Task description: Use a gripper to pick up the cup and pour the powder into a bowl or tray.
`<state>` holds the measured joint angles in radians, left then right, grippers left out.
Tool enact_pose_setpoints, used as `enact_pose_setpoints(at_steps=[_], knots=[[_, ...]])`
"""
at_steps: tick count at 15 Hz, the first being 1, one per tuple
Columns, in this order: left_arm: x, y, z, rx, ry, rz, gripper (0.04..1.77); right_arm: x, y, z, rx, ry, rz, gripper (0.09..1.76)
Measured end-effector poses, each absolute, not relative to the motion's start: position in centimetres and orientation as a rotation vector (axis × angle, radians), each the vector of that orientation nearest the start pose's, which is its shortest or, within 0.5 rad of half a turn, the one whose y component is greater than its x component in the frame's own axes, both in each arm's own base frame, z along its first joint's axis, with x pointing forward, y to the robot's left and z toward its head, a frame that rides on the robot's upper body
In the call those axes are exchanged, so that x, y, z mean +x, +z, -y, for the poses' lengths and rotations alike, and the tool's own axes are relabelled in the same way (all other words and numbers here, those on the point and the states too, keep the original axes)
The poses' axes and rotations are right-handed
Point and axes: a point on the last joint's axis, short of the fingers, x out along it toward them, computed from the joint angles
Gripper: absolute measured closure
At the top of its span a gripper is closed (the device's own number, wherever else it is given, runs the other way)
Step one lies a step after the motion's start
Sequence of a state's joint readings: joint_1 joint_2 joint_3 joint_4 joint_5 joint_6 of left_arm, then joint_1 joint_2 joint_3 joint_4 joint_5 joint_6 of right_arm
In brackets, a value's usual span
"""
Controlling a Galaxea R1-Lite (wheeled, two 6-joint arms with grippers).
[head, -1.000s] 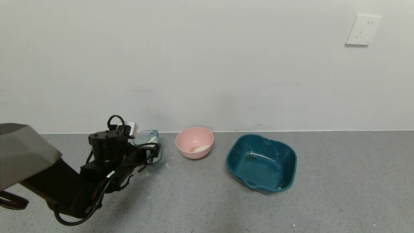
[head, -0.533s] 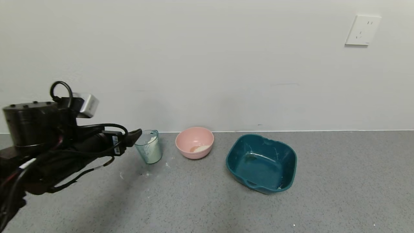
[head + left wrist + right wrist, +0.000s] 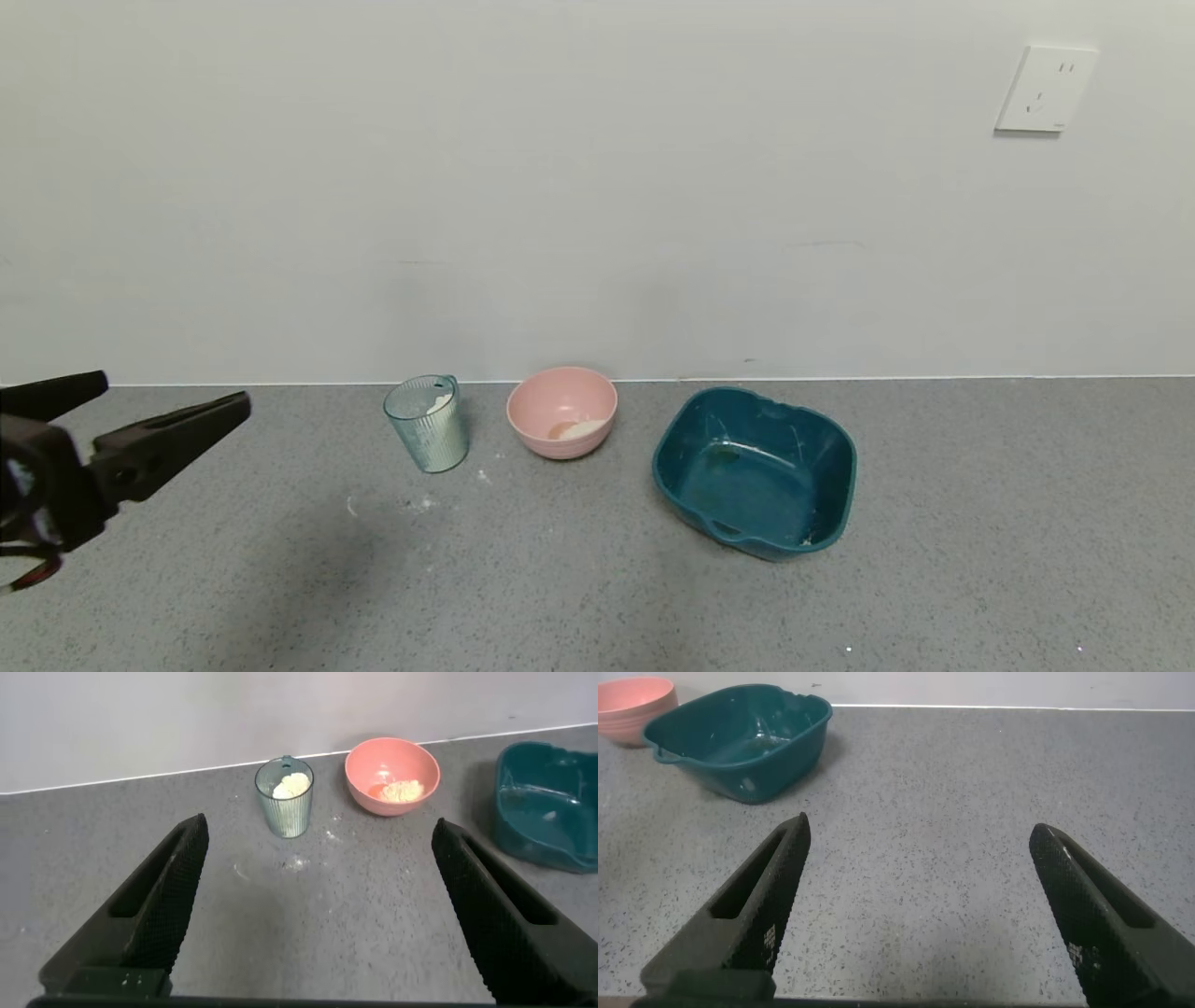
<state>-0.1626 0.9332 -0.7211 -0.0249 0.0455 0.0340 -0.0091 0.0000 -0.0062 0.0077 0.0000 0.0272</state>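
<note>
The cup [image 3: 427, 423] stands upright on the counter [image 3: 597, 560], just beside the pink bowl [image 3: 562, 411] on the bowl's left, with white powder [image 3: 291, 785] heaped inside it. Your left tool [image 3: 140, 425] hangs well to the left of the cup, its fingers spread wide and holding nothing. The right tool [image 3: 915, 905] is likewise spread and empty, out past the teal tub [image 3: 754, 469], on the far side of the bowl from the cup.

Expect the cup to be light, thin-walled and a bit springy; its ribbed sides should give some grip. Take it across the middle of the body, below the rim, squeezing gently so it neither buckles nor tips. Some powder specks [image 3: 415, 504] already lie on the counter in front of the cup.
</note>
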Motion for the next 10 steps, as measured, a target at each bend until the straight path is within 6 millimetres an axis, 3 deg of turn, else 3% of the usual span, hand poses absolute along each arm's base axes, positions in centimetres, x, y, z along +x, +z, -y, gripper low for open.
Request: enact_pose_setpoints(at_steps=[6, 10], knots=[[0.5, 25.5, -0.1, 0.092, -0.082, -0.120, 0.10, -2.3, 7.6, 0.0, 0.027, -0.010, -0.001, 0.14], [-4.2, 25.3, -1.1, 0.094, 0.082, 0.006, 0.10, -2.3, 7.6, 0.0, 0.027, -0.009, -0.001, 0.14]])
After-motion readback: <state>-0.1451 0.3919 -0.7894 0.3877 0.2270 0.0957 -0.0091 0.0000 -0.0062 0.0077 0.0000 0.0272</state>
